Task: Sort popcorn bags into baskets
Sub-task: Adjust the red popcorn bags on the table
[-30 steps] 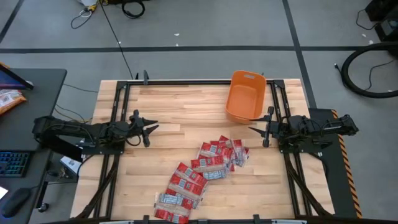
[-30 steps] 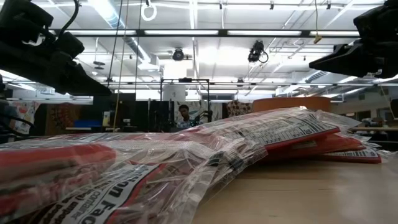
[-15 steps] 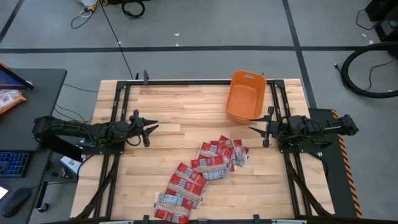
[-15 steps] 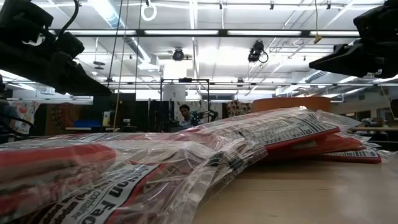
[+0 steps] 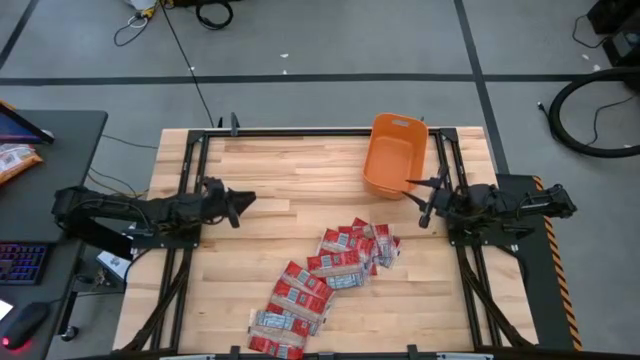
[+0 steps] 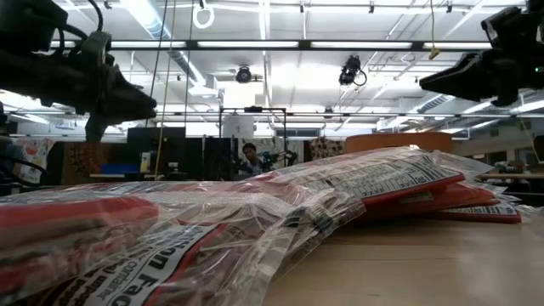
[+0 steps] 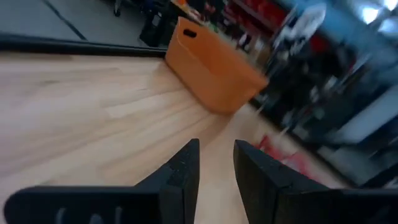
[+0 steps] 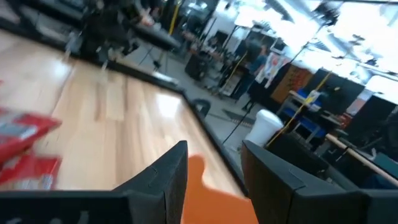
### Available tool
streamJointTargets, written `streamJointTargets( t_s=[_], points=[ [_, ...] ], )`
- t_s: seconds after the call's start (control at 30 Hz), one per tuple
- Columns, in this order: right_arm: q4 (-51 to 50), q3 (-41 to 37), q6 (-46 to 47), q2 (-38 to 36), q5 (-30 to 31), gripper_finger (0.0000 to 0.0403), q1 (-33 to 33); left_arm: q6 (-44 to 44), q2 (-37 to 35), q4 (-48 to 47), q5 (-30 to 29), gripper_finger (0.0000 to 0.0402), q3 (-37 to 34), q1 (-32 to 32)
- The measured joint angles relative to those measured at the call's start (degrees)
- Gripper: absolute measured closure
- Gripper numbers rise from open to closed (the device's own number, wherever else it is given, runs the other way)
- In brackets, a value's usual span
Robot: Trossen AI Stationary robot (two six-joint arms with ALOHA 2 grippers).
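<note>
Several red popcorn bags (image 5: 325,275) with white label panels lie overlapping in a loose heap, flat on the wooden table (image 5: 270,165), from its middle toward the near edge; they fill the low view (image 6: 255,212). The orange basket (image 5: 395,157) stands at the far right. At the table's left side my left gripper (image 5: 248,200) is held level above the wood. It is open, with nothing between its fingers (image 7: 216,144). My right gripper (image 5: 415,200) hovers just on the near side of the basket, open and empty (image 8: 214,146), with the basket's orange rim (image 8: 211,186) below it.
Black frame rails (image 5: 185,190) run along the table's left and right sides under the arms. Bare wood lies between the two grippers and across the far left. A desk with a keyboard (image 5: 25,262) stands left of the table. A person (image 6: 251,155) shows far back in the room.
My left gripper has rolled about its own pointing line, so one finger now hangs lower than the other in the low view. My right gripper has swung a little toward the basket. Neither has shifted along the table; the bags lie as before.
</note>
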Motion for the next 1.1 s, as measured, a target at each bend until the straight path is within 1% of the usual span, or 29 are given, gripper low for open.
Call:
streamJointTargets(
  t_s=[0.07, 0.17, 0.23, 0.37, 0.43, 0.53, 0.63, 0.7, 0.83, 0.9, 1.03, 1.1],
  points=[
    [2.64, -0.01, 0.03, -0.01, -0.02, 0.0248, 0.0, -3.75, 0.0, 1.93, -0.35, 0.0299, 0.0, 0.0],
    [7.19, 0.0, 3.01, 0.0, -3.67, 0.0248, 0.0, -9.31, -0.02, 5.22, -0.45, 0.0299, 0.0, 0.0],
    [11.56, 0.0, 7.58, 0.0, -5.81, 0.0248, 0.0, -12.49, -0.02, 7.37, -0.49, 0.0299, 0.0, 0.0],
    [23.26, 0.0, 20.79, 0.0, -7.75, 0.0248, 0.0, -13.41, -0.02, 8.91, -2.04, 0.0299, 0.0, 0.0],
    [29.76, 0.0, 27.44, 0.0, -6.03, 0.0248, 0.0, -13.66, -0.02, 8.89, -3.25, 0.0299, 0.0, 0.0],
    [38.16, 0.03, 37.13, -0.02, 0.59, 0.0248, 0.0, -13.96, -0.02, 9.09, -3.94, 0.0299, 0.0, 0.0],
    [41.09, 0.05, 44.36, -0.02, 7.22, 0.0248, 0.0, -13.96, -0.02, 12.38, -4.28, 0.0299, 0.0, 0.0],
    [40.9, 0.05, 46.07, -0.02, 10.5, 0.0248, 0.0, -13.98, 0.0, 16.86, -4.34, 0.0299, 0.0, 0.0],
    [40.91, 0.05, 44.54, -0.02, 11.46, 0.0248, 0.0, -13.9, 0.0, 26.73, -4.46, 0.0299, 0.0, 0.0],
    [41.82, 0.05, 45.39, -0.02, 11.53, 0.0248, 0.0, -13.9, -0.02, 30.74, -4.6, 0.0299, 0.0, 0.0],
    [44.03, 0.05, 49.16, -0.02, 11.6, 0.0248, 0.0, -13.89, -0.02, 36.24, -4.6, 0.0299, 0.0, 0.0],
    [44.89, 0.05, 50.81, -0.02, 11.58, 0.0248, 0.0, -13.89, -0.02, 37.3, -4.58, 0.0299, 0.0, 0.0]
  ],
)
